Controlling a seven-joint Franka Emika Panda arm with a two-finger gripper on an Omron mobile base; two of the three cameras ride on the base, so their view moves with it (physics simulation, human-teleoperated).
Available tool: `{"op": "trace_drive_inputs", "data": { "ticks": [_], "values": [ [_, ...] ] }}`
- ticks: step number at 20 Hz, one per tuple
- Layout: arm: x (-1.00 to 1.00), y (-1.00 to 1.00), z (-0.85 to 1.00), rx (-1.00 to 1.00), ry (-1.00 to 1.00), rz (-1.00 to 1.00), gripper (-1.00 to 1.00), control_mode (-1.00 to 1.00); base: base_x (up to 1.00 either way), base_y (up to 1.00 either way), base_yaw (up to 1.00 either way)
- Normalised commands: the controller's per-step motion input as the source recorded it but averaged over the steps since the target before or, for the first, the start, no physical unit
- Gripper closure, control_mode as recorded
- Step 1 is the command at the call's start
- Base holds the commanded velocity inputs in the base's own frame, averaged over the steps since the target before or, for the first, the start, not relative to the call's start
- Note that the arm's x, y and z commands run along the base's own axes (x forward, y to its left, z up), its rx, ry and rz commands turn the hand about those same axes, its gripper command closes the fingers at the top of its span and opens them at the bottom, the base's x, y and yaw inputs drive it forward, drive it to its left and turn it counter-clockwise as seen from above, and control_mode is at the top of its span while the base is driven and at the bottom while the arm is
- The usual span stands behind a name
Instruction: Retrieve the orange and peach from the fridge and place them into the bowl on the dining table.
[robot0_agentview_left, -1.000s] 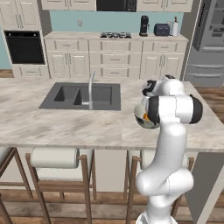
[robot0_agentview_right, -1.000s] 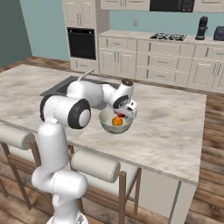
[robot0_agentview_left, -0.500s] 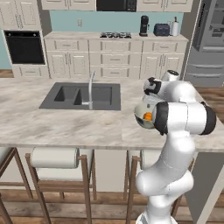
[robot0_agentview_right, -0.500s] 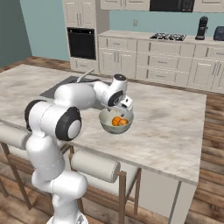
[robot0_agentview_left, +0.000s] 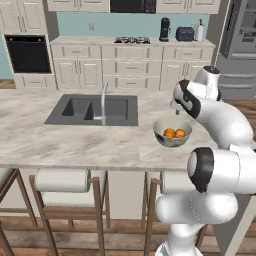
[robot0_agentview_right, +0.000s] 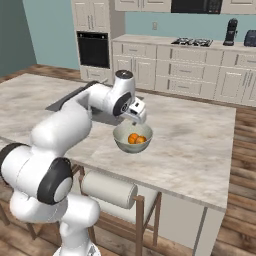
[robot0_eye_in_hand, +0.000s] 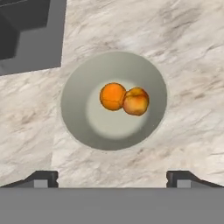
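Left base view: the bowl (robot0_agentview_left: 172, 133) sits on the dining table (robot0_agentview_left: 75, 142) near its front edge, right of the sink (robot0_agentview_left: 93, 110), holding the orange (robot0_agentview_left: 169, 133) and peach (robot0_agentview_left: 180, 133), both half hidden by the rim. The gripper (robot0_agentview_left: 176, 110) hangs above it, its fingers hard to make out. The fridge (robot0_agentview_left: 240, 45) is cut off at the right edge.

Right base view: the gripper (robot0_agentview_right: 137, 118) hovers just over the bowl (robot0_agentview_right: 132, 140); the 2 fruits touch.

Hand view: the fingertips (robot0_eye_in_hand: 41, 178) stand wide apart, released, gripping nothing. The sink's corner (robot0_eye_in_hand: 30, 33) is cropped.
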Motion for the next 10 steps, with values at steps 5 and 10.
{"op": "trace_drive_inputs", "data": {
  "ticks": [5,10],
  "values": [
    [-1.00,0.00,0.64,0.00,-0.10,0.00,-1.00,-1.00,0.00,0.00,0.00],
    [-1.00,0.03,0.19,-0.03,-0.08,0.01,-1.00,-1.00,0.00,0.00,0.00]
  ]
}}
